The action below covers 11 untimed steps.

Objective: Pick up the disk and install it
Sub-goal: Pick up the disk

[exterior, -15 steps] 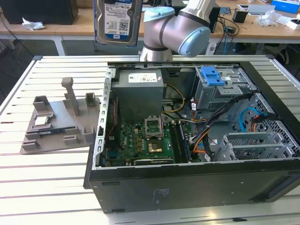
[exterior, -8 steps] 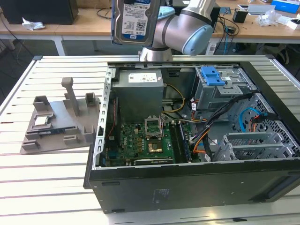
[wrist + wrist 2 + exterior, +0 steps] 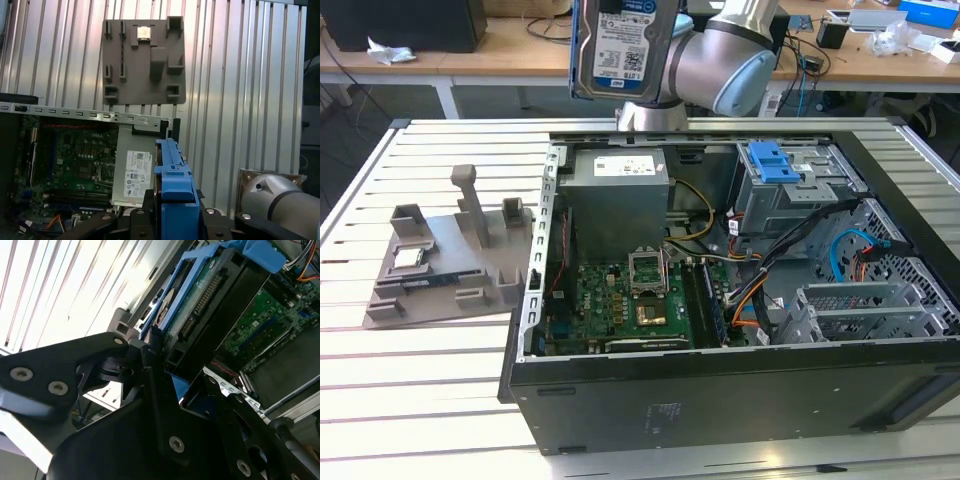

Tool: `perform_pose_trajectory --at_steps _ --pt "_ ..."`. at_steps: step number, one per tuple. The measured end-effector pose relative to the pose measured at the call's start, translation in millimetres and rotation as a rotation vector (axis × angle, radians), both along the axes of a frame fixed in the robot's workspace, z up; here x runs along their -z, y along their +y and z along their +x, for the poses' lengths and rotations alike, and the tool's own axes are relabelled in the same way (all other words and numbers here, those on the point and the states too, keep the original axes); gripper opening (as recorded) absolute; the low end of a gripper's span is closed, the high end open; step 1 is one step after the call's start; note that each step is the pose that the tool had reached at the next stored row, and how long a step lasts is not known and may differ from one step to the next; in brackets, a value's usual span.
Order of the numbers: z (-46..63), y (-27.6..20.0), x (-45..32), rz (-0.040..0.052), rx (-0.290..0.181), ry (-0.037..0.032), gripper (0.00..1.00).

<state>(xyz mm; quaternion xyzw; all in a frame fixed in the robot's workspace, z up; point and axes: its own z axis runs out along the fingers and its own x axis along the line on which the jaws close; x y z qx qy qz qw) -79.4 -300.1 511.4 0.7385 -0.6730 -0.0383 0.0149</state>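
Observation:
The disk [image 3: 620, 45] is a silver drive with a blue-and-white label. It hangs upright high above the back edge of the open computer case [image 3: 720, 400], over the power supply. My gripper [image 3: 175, 375] is shut on it, and a black finger [image 3: 150, 352] presses against its blue carrier bracket [image 3: 200, 270]. In the first wrist view the bracket's blue edge [image 3: 172, 190] stands between the gripper's black links, above the case's corner. In the exterior view the arm's silver wrist [image 3: 720, 60] sits just behind the disk.
The case lies open on a slatted metal table [image 3: 440, 380]. Inside are the grey power supply [image 3: 618, 195], the green motherboard [image 3: 620, 300], a drive cage with a blue latch [image 3: 772, 160] and loose cables. A grey fixture [image 3: 450, 260] on the exterior view's left carries a small silver chip [image 3: 410, 257].

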Motion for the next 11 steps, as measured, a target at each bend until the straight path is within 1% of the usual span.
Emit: perform_pose_trajectory --at_steps 2,4,5,7,8,10,11 --pt "0.4 -4.3 0.4 0.005 0.001 0.0 0.37" --pt "0.7 -9.4 0.7 0.0123 0.001 0.0001 0.37" --pt "0.8 -13.9 1.0 0.0183 0.001 0.0001 0.37" --pt "0.9 -19.8 1.2 0.0243 0.002 0.0001 0.37" --pt "1.1 -23.7 1.2 0.0265 0.002 0.0001 0.37" --pt "1.3 -33.6 1.5 0.0279 0.002 -0.0001 0.37" --pt "1.3 -36.8 1.5 0.0279 0.003 0.0001 0.37"
